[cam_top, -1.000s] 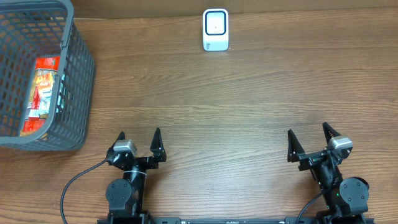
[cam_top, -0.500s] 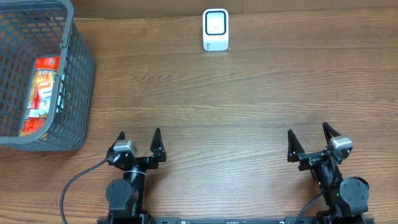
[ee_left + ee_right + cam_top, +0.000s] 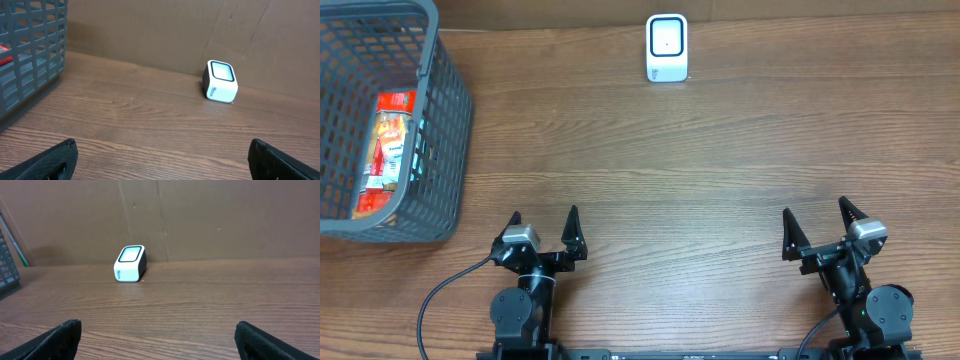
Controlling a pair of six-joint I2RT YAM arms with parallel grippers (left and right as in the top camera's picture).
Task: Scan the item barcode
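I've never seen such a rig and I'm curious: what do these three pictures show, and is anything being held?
Two robot arms sit at the near edge of a wooden table. One picture looks straight down from above; the other two come from a camera on each wrist, looking forward between its own dark fingertips. The left gripper and right gripper both stand open, holding nothing. At the far edge stands a small white barcode scanner; at the left, a grey basket holds red-and-orange packets.
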